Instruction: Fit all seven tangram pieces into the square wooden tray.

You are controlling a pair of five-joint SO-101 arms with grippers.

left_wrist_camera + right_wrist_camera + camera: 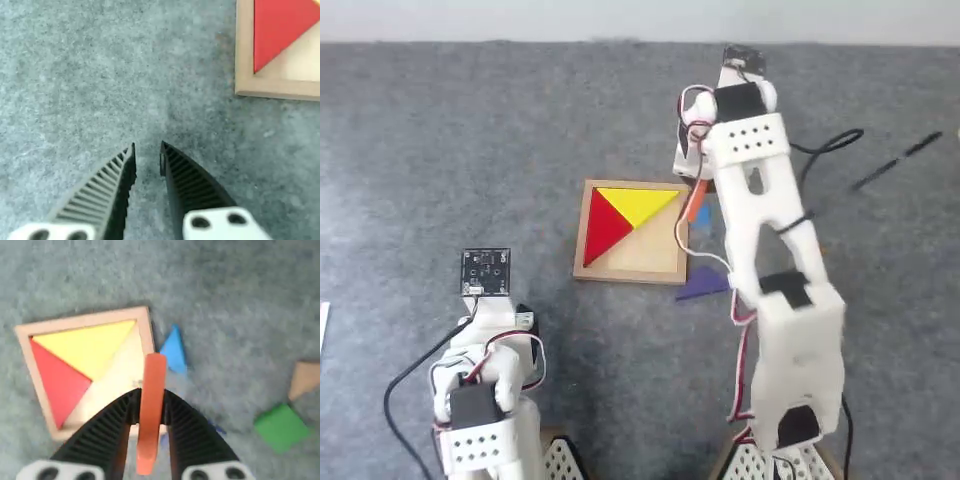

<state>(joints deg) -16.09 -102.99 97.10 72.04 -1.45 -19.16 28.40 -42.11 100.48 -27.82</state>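
Grey felt [440, 150]; tray [630, 274] holds red triangle [604, 228], yellow triangle [638, 205]; right hand [150, 395] grips orange piece [154, 370].

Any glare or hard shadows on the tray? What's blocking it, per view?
High view: even soft light, no glare on the tray, the right arm hangs over its right edge. Left wrist view: tray corner matte, no hotspot. Right wrist view: thin shadow along the tray's outer wall; the orange piece in the right claw hides part of its rim.
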